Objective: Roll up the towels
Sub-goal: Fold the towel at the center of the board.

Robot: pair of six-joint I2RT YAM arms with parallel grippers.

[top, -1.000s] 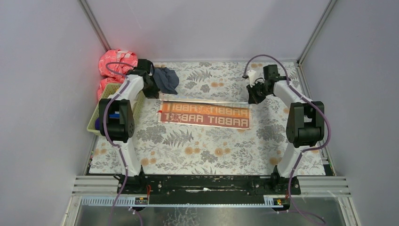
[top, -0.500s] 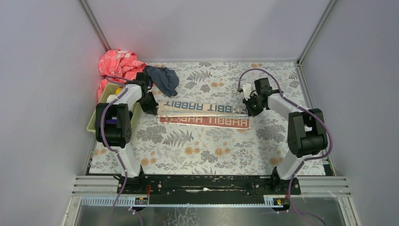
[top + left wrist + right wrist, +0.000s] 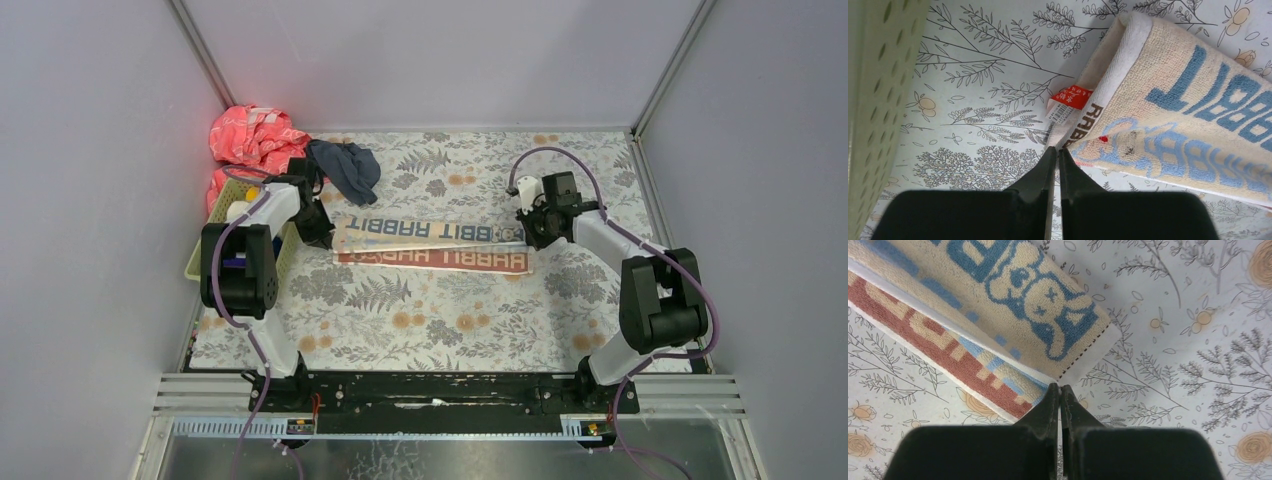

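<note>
The cream RABBIT towel (image 3: 430,242) lies as a long strip across the floral cover. Its far layer shows blue letters, and a red-brown band runs along its near edge. My left gripper (image 3: 326,238) is shut on the towel's left end. In the left wrist view that gripper (image 3: 1057,149) pinches the white hem of the towel (image 3: 1188,95) just below a red label (image 3: 1070,97). My right gripper (image 3: 529,236) is shut on the right end. Seen from the right wrist, that gripper (image 3: 1060,386) nips the corner of the towel (image 3: 1033,295) beside the rabbit print. A dark grey-blue towel (image 3: 346,168) lies crumpled at the back left.
A pale green basket (image 3: 229,192) stands at the left edge, mostly behind my left arm; its perforated wall (image 3: 875,100) fills the left of the left wrist view. A pink-red cloth (image 3: 250,135) is bunched in the back left corner. Grey walls close in three sides.
Both grippers came down and nearer from the far side to the towel's ends. The towel's far strip now shows its cream-and-blue face where red showed; little has moved in the last half second.
</note>
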